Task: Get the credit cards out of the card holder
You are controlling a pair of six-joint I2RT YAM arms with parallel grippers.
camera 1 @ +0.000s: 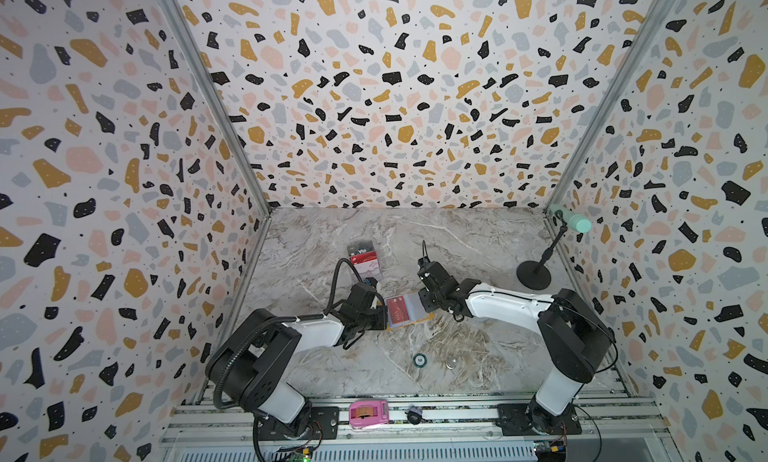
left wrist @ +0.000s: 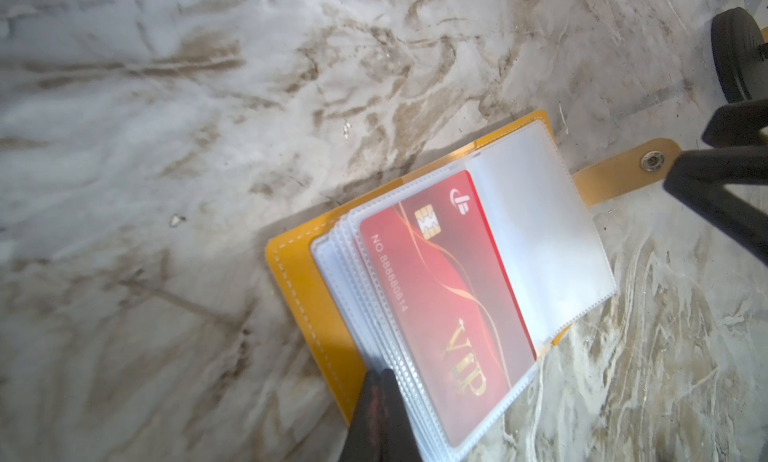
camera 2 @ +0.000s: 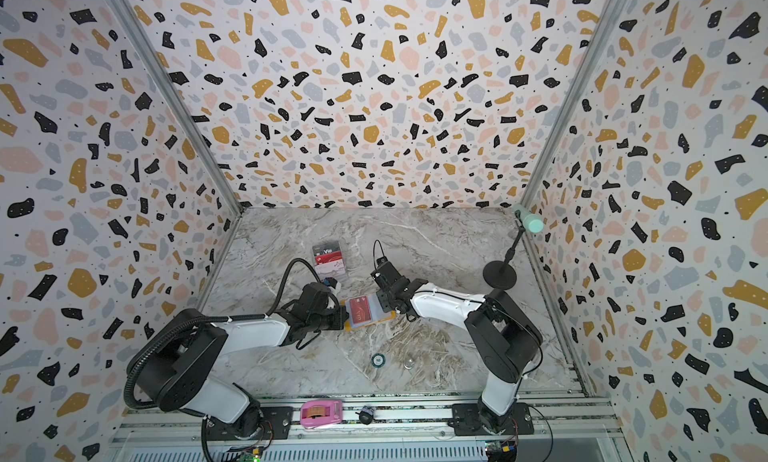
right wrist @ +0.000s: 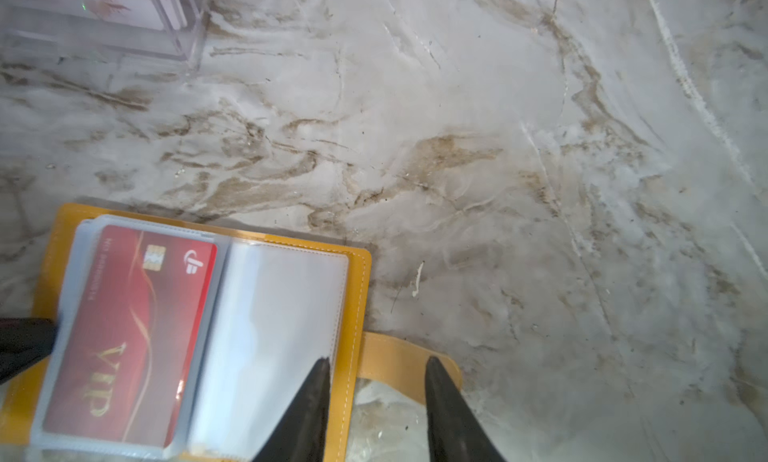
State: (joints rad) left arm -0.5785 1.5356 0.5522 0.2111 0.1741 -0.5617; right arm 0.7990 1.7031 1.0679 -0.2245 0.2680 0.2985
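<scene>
Card holder (left wrist: 320, 306) open flat mid-table, sleeves up. Left gripper (left wrist: 380, 377) closed, tip on sleeve stack at holder's left edge; pinching or only pressing, cannot tell. Right gripper (right wrist: 378, 362) jaws apart, empty, straddling right cover edge and snap tab (left wrist: 623, 173). Red card (left wrist: 440, 298) in top sleeve, not yet out: probably last one. Beyond, clear stand (camera 1: 376, 268) holds black, red and white cards (camera 1: 369, 268): those done. Readable: gold "VIP", "NO 8888…" on red; white "Vip" on black.

Three walls (camera 1: 395, 106) papered in a terrazzo print of black, mustard, pink and grey flecks on white enclose the cell. Aluminium posts (camera 1: 218, 106) run down the corners. The table (camera 1: 457, 239) is grey-white marble-patterned with brown veins, evenly lit.
</scene>
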